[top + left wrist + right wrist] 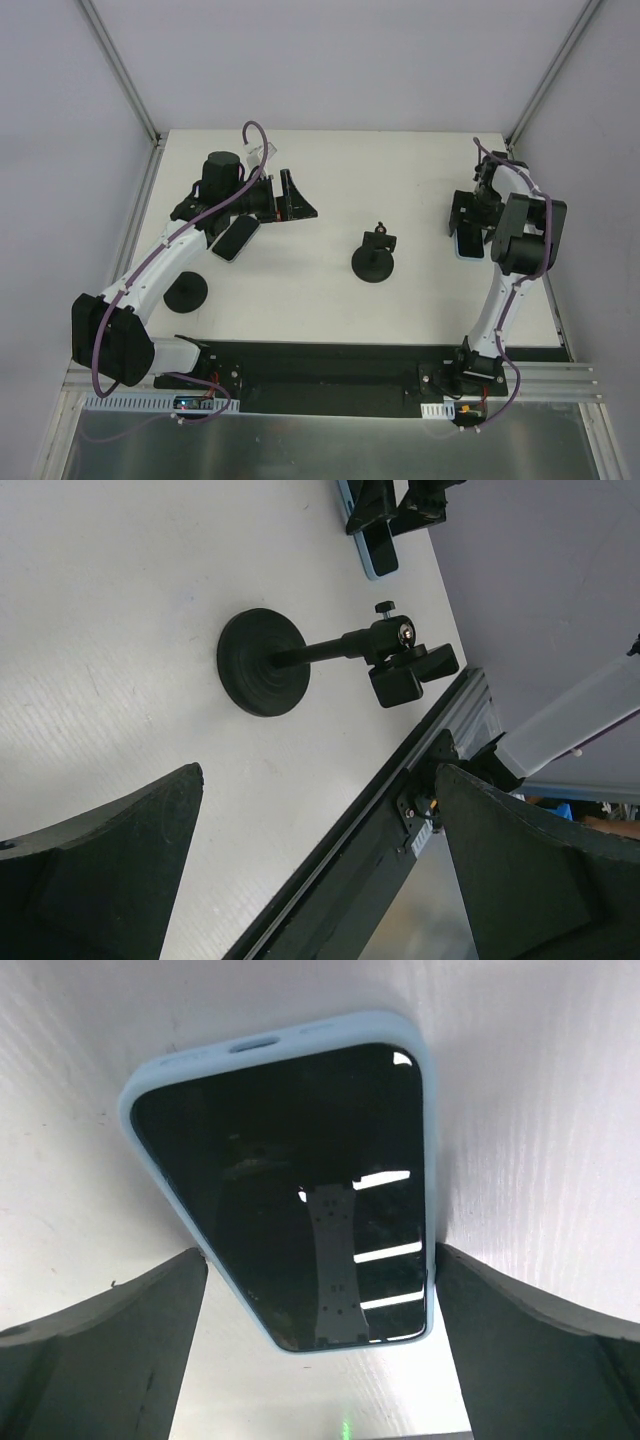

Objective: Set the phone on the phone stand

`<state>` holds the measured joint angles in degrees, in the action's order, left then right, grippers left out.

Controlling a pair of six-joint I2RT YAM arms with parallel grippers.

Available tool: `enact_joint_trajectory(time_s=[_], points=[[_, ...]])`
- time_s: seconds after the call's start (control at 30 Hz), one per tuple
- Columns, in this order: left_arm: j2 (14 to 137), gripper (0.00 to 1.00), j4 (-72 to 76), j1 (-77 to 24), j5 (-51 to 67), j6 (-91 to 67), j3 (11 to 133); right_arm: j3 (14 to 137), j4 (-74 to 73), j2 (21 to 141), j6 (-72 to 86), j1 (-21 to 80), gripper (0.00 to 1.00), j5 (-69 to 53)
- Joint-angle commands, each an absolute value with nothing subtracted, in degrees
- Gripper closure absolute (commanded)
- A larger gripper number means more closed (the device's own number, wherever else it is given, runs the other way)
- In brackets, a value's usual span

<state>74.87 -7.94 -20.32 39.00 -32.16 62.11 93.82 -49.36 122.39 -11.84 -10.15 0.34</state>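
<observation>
The phone (pixel 235 238) lies flat on the white bench (pixel 400 170) beside the left arm, apart from the central phone stand (pixel 375 258); the left end effector (pixel 295 195) is spread, and the right end effector (pixel 320 1300) is spread astride a blue-cased phone (pixel 290 1180).

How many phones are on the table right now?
2. The white-rimmed phone lies left, beside the left arm; the light-blue-cased phone lies right, between the right gripper's open fingers. Arms could hide others.

1. Illumination: bright, even, overhead; shadows on the matte white tabletop (pixel 330 300) are soft.
2. Glare: white strip reflections cross the light-blue-cased, glossy black-screened phone (pixel 300 1200).
3. Focus: wrist-view foregrounds are slightly soft.
</observation>
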Motion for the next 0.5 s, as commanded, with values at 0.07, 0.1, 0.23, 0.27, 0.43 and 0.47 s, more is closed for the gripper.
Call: enact_joint_trajectory(time_s=[0.07, 0.1, 0.23, 0.27, 0.43, 0.47], points=[[74.27, 0.01, -6.42, -20.83, 40.87, -32.26, 62.14, 99.84, -55.46, 126.47, -13.71, -7.82, 0.04, 4.57], [74.18, 0.01, -6.42, -20.83, 40.96, -32.26, 62.14, 99.84, -55.55, 126.56, -13.80, -7.65, 0.06, 5.09], [74.27, 0.01, -6.33, -20.83, 40.69, -32.17, 62.14, 100.63, -56.16, 127.09, -14.41, -6.42, 0.35, 7.47], [74.18, 0.01, -6.42, -20.83, 40.61, -32.17, 62.05, 100.55, -55.99, 126.92, -14.50, -6.07, 0.54, 7.91], [74.27, 0.01, -6.42, -20.83, 40.17, -31.90, 61.88, 99.41, -51.26, 122.09, -13.28, -3.61, 0.78, 7.48], [74.27, 0.01, -6.42, -20.83, 39.99, -31.82, 61.88, 98.88, -50.20, 121.21, -11.71, -3.34, 0.85, 6.60]])
